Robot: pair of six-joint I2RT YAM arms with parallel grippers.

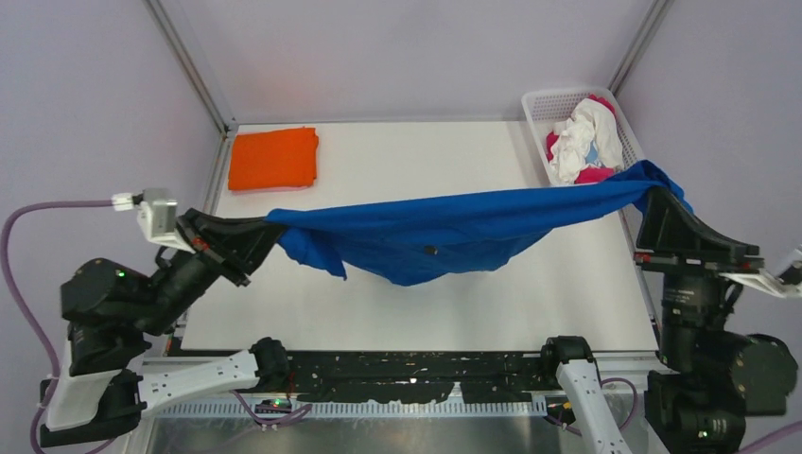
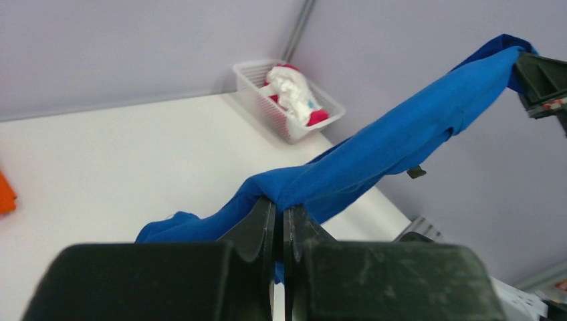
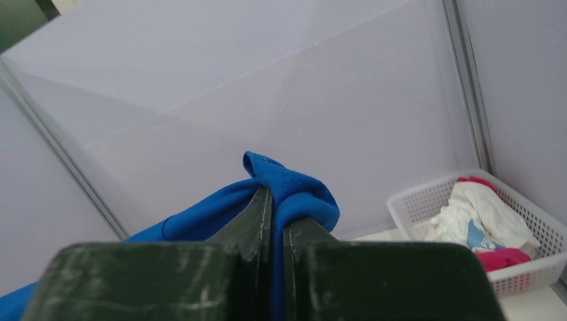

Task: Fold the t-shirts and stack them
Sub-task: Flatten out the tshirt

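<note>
Reaching up and outward from their bases at the near edge of the table [image 1: 426,317], the two arms hold one garment between them. The left gripper [image 1: 270,227] is clenched on one end of the royal blue t-shirt [image 1: 444,232]. The left wrist view shows its dark fingers pressed together with blue cloth pinched at their tips [image 2: 279,204]. The right gripper [image 1: 655,194] grasps the other end, and in its own camera the fabric bunches in a knot over the closed fingertips [image 3: 275,197].

The blue t-shirt runs as a gathered band from left to right above the middle of the table. Its belly sags toward the near side, and a loose fold hangs down just beside the left gripper. Whether the lowest fold touches the surface cannot be told. A small dark tag [image 1: 430,251] shows on the sagging part.

Farther back, a bright orange t-shirt [image 1: 274,159] lies folded flat in the far left corner. In the far right corner stands a white lattice basket [image 1: 539,99], holding a crumpled white shirt [image 1: 591,137] over a magenta shirt [image 1: 596,175].
</note>
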